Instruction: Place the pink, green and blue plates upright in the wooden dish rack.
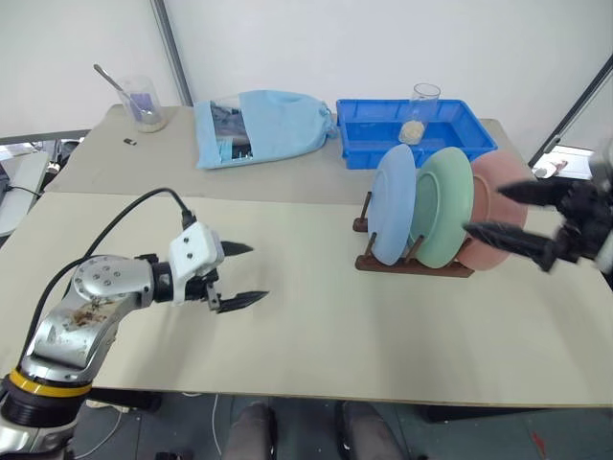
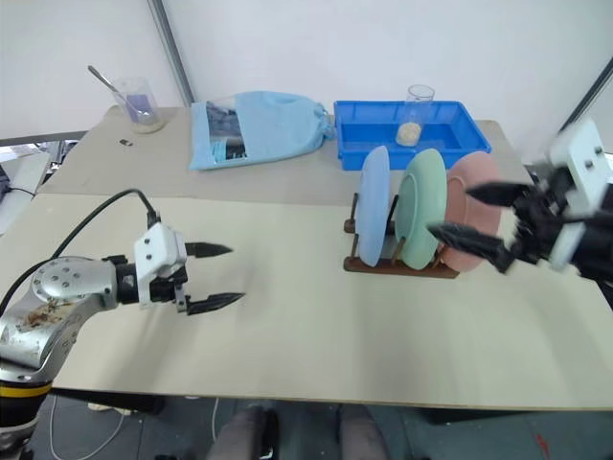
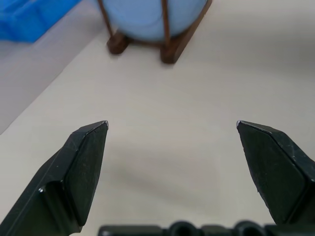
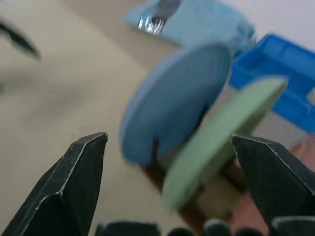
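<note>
The blue plate [image 1: 393, 203], green plate [image 1: 445, 206] and pink plate [image 1: 498, 168] all stand upright, side by side, in the wooden dish rack [image 1: 412, 265] at the right of the near table. My right gripper [image 1: 482, 209] hovers open just right of the rack. Its fingertips point at the pink plate's face and hold nothing. In the right wrist view the blue plate [image 4: 172, 93] and green plate [image 4: 216, 137] lie between its spread fingers. My left gripper [image 1: 259, 272] is open and empty over bare table far to the left, pointing toward the rack [image 3: 172, 49].
A bright blue plastic tray [image 1: 369, 144] holding a glass [image 1: 421, 110] sits behind the rack. A light blue bag [image 1: 259, 125] lies left of it. A glass with a spoon [image 1: 144, 105] stands at the far left. Bare tabletop stretches between the left gripper and the rack.
</note>
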Controlling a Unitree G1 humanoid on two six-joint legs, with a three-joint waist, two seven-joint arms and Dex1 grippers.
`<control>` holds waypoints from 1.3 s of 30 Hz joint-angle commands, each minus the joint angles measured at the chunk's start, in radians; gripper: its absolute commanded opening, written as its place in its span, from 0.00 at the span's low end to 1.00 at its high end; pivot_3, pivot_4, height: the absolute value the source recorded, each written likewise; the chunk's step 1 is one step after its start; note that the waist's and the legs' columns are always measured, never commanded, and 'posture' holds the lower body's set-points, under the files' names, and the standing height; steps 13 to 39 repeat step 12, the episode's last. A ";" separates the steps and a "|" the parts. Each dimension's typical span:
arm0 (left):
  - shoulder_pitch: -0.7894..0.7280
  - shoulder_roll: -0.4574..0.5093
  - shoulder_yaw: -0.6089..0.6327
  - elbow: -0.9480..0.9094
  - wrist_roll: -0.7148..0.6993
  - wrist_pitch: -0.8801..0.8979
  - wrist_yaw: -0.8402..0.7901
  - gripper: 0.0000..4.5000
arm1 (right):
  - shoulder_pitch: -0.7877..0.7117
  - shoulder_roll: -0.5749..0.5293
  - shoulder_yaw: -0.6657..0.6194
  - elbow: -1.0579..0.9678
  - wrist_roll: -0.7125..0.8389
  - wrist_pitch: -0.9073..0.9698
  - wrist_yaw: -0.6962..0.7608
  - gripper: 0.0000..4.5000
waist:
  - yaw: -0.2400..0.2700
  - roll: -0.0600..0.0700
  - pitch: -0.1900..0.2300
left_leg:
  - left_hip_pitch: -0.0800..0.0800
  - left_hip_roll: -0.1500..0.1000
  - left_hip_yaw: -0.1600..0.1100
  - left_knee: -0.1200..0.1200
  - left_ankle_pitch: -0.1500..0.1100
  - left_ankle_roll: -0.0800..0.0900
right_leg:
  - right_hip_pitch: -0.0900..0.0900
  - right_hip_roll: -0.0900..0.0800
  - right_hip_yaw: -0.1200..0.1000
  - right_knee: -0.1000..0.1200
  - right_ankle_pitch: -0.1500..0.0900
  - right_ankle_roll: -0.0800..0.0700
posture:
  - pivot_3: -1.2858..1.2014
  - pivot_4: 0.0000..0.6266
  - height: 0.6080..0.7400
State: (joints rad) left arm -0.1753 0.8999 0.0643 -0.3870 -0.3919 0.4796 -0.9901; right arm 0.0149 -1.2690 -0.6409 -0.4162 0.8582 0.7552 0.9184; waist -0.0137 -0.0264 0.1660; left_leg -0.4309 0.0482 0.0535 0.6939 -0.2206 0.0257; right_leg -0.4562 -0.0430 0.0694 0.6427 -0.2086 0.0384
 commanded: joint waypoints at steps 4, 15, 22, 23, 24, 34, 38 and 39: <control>0.096 0.050 0.128 -0.028 0.012 -0.032 0.000 1.00 | 0.189 0.017 -0.144 0.103 -0.348 -0.298 0.286 0.99 | 0.001 -0.001 0.000 | 0.002 0.001 0.001 0.001 0.000 0.000 | 0.000 0.000 0.000 0.001 0.000 -0.001 | 0.52 0.24 0.67; 0.079 0.037 0.125 -0.025 -0.011 -0.007 0.019 1.00 | 0.130 0.068 -0.007 0.231 -0.429 -0.445 0.317 0.99 | 0.001 -0.001 0.000 | 0.004 0.001 0.004 -0.001 0.000 -0.001 | 0.000 -0.001 0.000 0.001 0.000 -0.002 | 0.52 0.24 0.67; 0.079 0.037 0.125 -0.025 -0.011 -0.007 0.019 1.00 | 0.130 0.068 -0.007 0.231 -0.429 -0.445 0.317 0.99 | 0.001 -0.001 0.000 | 0.004 0.001 0.004 -0.001 0.000 -0.001 | 0.000 -0.001 0.000 0.001 0.000 -0.002 | 0.52 0.24 0.67; 0.079 0.037 0.125 -0.025 -0.011 -0.007 0.019 1.00 | 0.130 0.068 -0.007 0.231 -0.429 -0.445 0.317 0.99 | 0.001 -0.001 0.000 | 0.004 0.001 0.004 -0.001 0.000 -0.001 | 0.000 -0.001 0.000 0.001 0.000 -0.002 | 0.52 0.24 0.67; 0.079 0.037 0.125 -0.025 -0.011 -0.007 0.019 1.00 | 0.130 0.068 -0.007 0.231 -0.429 -0.445 0.317 0.99 | 0.001 -0.001 0.000 | 0.004 0.001 0.004 -0.001 0.000 -0.001 | 0.000 -0.001 0.000 0.001 0.000 -0.002 | 0.52 0.24 0.67; 0.079 0.037 0.125 -0.025 -0.011 -0.007 0.019 1.00 | 0.130 0.068 -0.007 0.231 -0.429 -0.445 0.317 0.99 | 0.001 -0.001 0.000 | 0.004 0.001 0.004 -0.001 0.000 -0.001 | 0.000 -0.001 0.000 0.001 0.000 -0.002 | 0.52 0.24 0.67; 0.079 0.037 0.125 -0.025 -0.011 -0.007 0.019 1.00 | 0.130 0.068 -0.007 0.231 -0.429 -0.445 0.317 0.99 | 0.001 -0.001 0.000 | 0.004 0.001 0.004 -0.001 0.000 -0.001 | 0.000 -0.001 0.000 0.001 0.000 -0.002 | 0.52 0.24 0.67; 0.079 0.037 0.125 -0.025 -0.011 -0.007 0.019 1.00 | 0.130 0.068 -0.007 0.231 -0.429 -0.445 0.317 0.99 | 0.001 -0.001 0.000 | 0.004 0.001 0.004 -0.001 0.000 -0.001 | 0.000 -0.001 0.000 0.001 0.000 -0.002 | 0.52 0.24 0.67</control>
